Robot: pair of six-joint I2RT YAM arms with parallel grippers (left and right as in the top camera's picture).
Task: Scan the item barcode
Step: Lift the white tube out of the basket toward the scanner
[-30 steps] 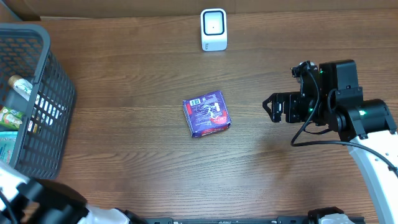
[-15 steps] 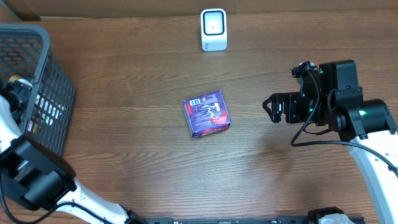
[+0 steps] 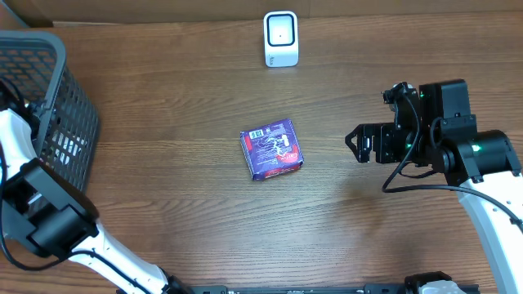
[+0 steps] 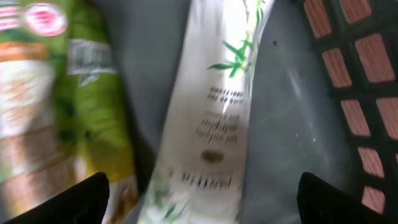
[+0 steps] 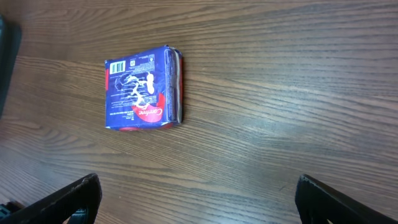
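Note:
A purple and red box (image 3: 272, 149) lies flat mid-table with a barcode label on its upper left corner; the right wrist view shows the box (image 5: 142, 89) ahead and to the left. The white scanner (image 3: 280, 38) stands at the far edge. My right gripper (image 3: 357, 144) hovers open to the right of the box, and its fingertips (image 5: 74, 198) have only bare wood between them. My left arm (image 3: 18, 143) reaches into the dark basket (image 3: 69, 98). The left gripper (image 4: 202, 194) is open above a white bamboo-print packet (image 4: 214, 118), beside a green packet (image 4: 68, 93).
The basket's mesh wall (image 4: 357, 81) runs along the right of the left wrist view. The basket fills the table's left end and holds more packets. A cardboard edge lines the back of the table.
My left arm swung from the front left corner down into the basket, and its jaws spread wider. The right arm and the box have not moved.

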